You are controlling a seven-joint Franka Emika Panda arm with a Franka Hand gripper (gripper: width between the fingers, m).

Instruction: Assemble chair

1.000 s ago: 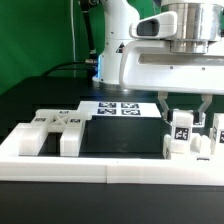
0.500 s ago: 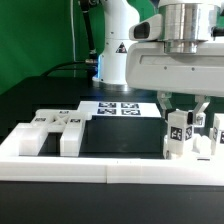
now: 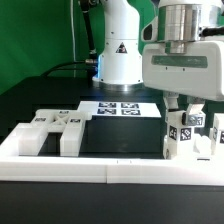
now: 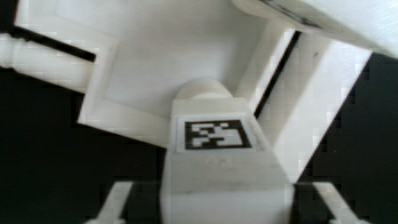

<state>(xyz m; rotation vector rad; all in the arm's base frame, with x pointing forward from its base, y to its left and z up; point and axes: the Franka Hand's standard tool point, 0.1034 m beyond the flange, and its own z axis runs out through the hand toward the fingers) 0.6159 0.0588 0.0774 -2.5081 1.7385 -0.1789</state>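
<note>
White tagged leg block (image 3: 184,133) at 3 o'clock in exterior view; gripper (image 3: 186,115) jaws closed on it. Other chair parts (image 3: 55,128) lie at 9 o'clock.

1. Marker board (image 3: 120,108): thin, flat, white, bearing black-and-white tags. Lies beyond the fingers (image 3: 171,104), toward the exterior view's left of them, apart.
2. Black tabletop (image 3: 120,136): dark surface, below the fingers and spreading to the exterior view's left of them.
3. Low white border wall (image 3: 60,167): runs along the front, lower than the fingers and nearer the camera.
4. Green backdrop (image 3: 40,35): well behind the fingers.
5. Dark cable (image 3: 70,68): far behind the fingers, toward the exterior view's left.
</note>
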